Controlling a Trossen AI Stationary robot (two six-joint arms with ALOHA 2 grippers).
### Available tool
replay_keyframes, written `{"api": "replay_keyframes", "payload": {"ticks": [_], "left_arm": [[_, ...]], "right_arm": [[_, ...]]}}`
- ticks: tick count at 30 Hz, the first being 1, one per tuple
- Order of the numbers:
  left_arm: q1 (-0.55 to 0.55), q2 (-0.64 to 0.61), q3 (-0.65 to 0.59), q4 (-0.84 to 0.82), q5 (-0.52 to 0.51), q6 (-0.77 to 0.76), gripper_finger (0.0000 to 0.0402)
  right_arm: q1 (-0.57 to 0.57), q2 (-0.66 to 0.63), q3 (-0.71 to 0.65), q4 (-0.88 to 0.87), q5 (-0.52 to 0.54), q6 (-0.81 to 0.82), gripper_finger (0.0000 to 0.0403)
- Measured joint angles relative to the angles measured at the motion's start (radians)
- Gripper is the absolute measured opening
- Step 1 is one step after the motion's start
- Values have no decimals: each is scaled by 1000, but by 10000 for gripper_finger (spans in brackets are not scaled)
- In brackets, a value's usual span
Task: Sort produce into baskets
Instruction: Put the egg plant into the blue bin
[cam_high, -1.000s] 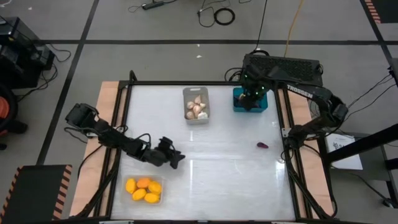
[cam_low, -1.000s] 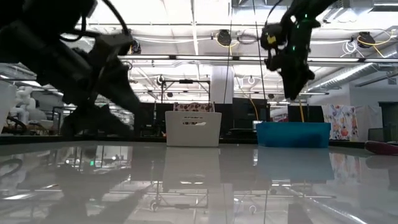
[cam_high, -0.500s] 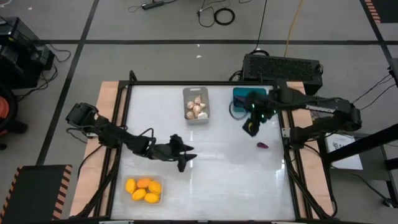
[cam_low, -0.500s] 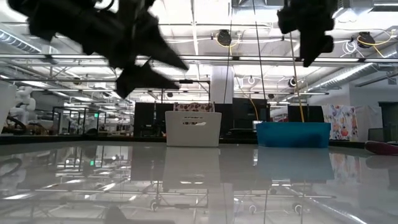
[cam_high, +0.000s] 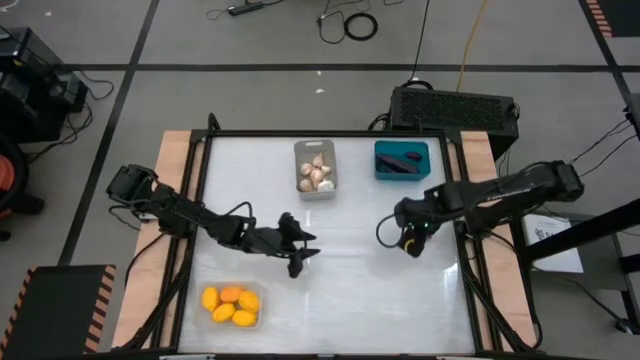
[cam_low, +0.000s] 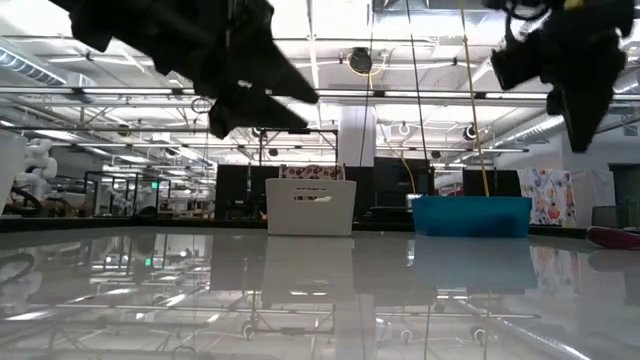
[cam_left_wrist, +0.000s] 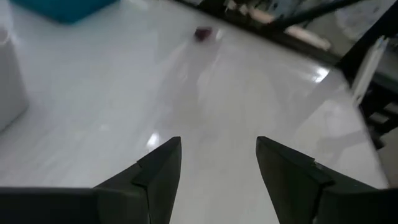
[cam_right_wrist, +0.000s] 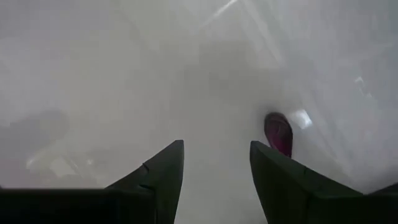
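A small dark purple eggplant piece (cam_right_wrist: 278, 134) lies on the white table just ahead of my right gripper (cam_right_wrist: 214, 149), which is open and empty above the table's right side (cam_high: 411, 243). The piece also shows far off in the left wrist view (cam_left_wrist: 204, 33). My left gripper (cam_high: 303, 256) is open and empty above the table's middle. The teal basket (cam_high: 402, 160) holds a long dark eggplant. The pale grey basket (cam_high: 316, 168) holds garlic bulbs. The clear basket (cam_high: 231, 305) holds yellow and orange fruits.
A black perforated box (cam_high: 455, 105) stands behind the table's far right edge. The teal and grey baskets stand along the far edge, the clear one at the near left. Bare white tabletop (cam_high: 350, 290) lies between the two grippers and toward the near right.
My right gripper has left the teal basket and gone toward the table's near edge, ending beside the small purple piece at the right. My left gripper has gone toward the table's right, out over its middle, and has risen.
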Motion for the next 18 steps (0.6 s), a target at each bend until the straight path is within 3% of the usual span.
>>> {"api": "replay_keyframes", "payload": {"ticks": [6, 13, 18], "left_arm": [[0, 0, 0, -118, 3, -81, 215], [0, 0, 0, -135, 3, -117, 215], [0, 0, 0, -135, 4, -134, 215]], "right_arm": [[16, 0, -140, 89, 9, 24, 205], [15, 0, -249, 103, 108, 7, 268], [15, 0, -327, 221, 106, -32, 278]]}}
